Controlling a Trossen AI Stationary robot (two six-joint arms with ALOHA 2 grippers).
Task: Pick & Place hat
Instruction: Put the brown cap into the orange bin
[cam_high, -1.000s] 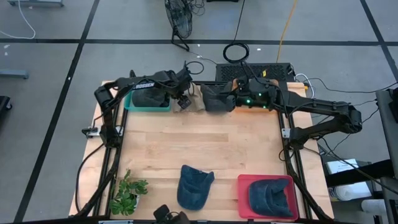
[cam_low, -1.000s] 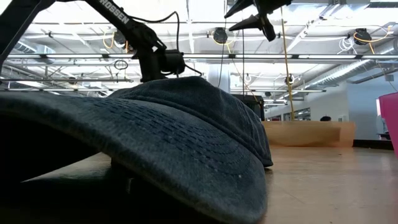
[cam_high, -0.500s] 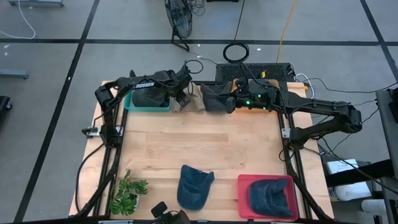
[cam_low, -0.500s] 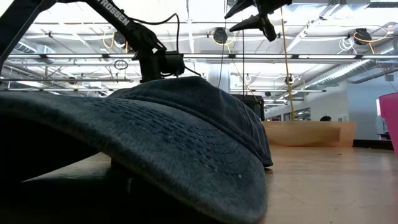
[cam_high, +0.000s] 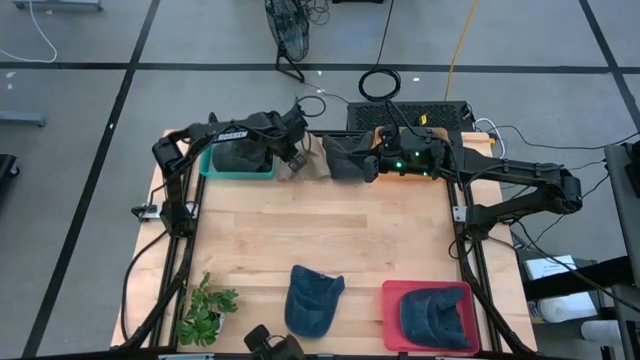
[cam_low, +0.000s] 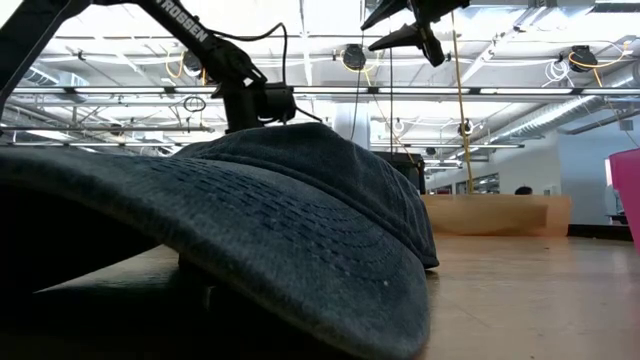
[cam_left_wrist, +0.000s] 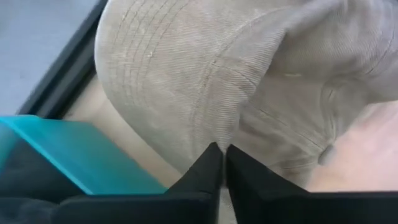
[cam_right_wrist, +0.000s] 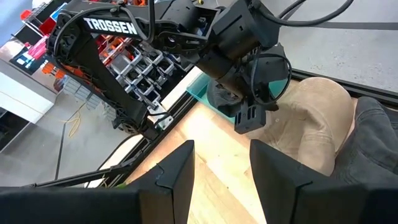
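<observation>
Tan hat at bench far edge, beside teal bin. Left gripper jaws pinched together on hat's fabric, nearest arm. Right gripper jaws apart, held high above bench, clear of hat.

High view: even, bright overhead light; soft short shadows on tabletop; no glare; slight bending of lines at edges.
Low view: strong backlight from ceiling lamps; blue hat near lens, brim underside in deep shadow, near edge soft.
Left wrist view: tan hat evenly lit, close-up blur; teal bin blurred.
Right wrist view: bright, background sharp, own fingers soft.
</observation>
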